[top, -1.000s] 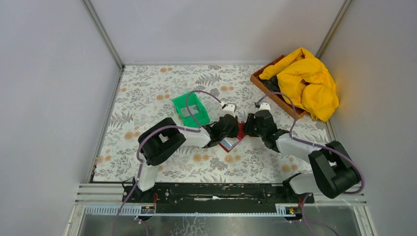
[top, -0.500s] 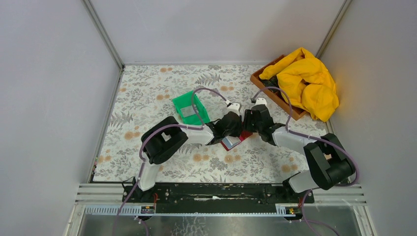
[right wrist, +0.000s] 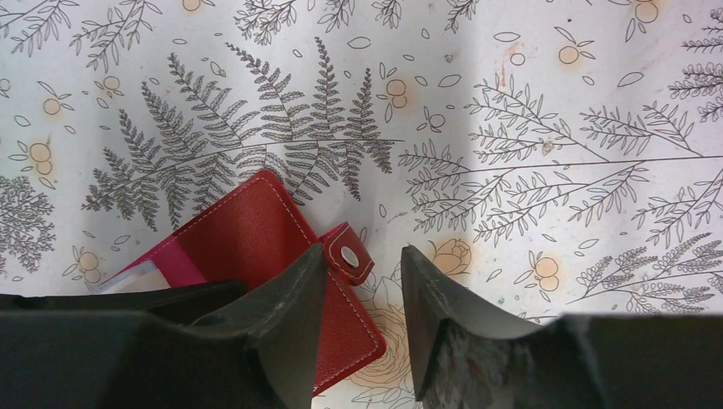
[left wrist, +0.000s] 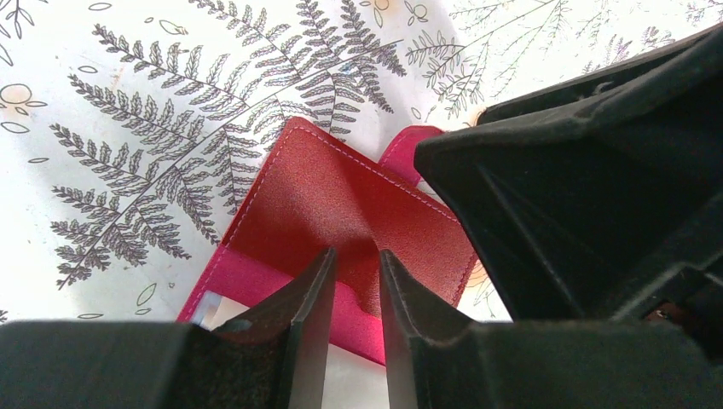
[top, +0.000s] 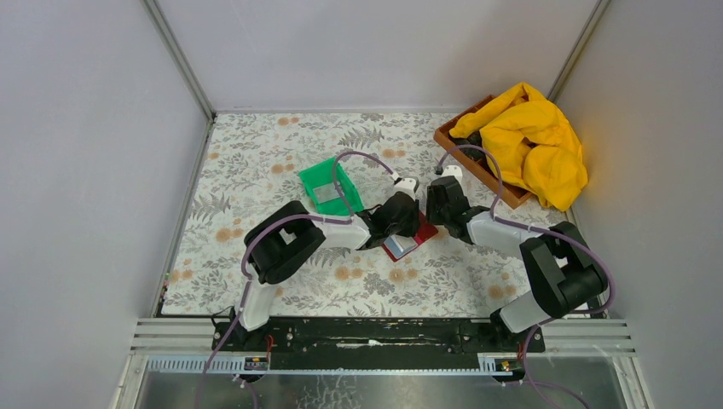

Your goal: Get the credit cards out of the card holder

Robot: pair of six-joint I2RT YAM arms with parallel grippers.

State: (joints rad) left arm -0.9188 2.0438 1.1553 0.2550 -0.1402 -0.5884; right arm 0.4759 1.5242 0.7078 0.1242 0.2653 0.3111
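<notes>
ok so the left jaws (left wrist: 356,253) are nearly together, just a thin slit between them. They've got the red cover of the card holder (left wrist: 341,196) nipped in there, and you can see the leather crease up right where the tips meet.

The right jaws (right wrist: 362,249) are standing apart with nothing in them. Only the fern-patterned desk (right wrist: 529,128) and a corner of the holder show through the gap. The finger on the left of that wrist view sits right by the snap stud (right wrist: 348,254) on the little closure tab. I can't tell if it's actually touching.

The card holder lies on the desk between the two arms, partly open. The red cover is up, with a pinker lining and a pale blue-grey patch (top: 399,247) showing on the near-left side. No idea whether that patch is a sleeve or one of the credit cards, it's too small to say.

Further out, there's a green bin (top: 317,175) to the left of and behind the left jaws, with what looks like a flat grey card (top: 326,194) lying in it. The far right corner has a brown wooden tray (top: 443,136) with a yellow cloth (top: 533,141) heaped over it, well apart from the holder.
</notes>
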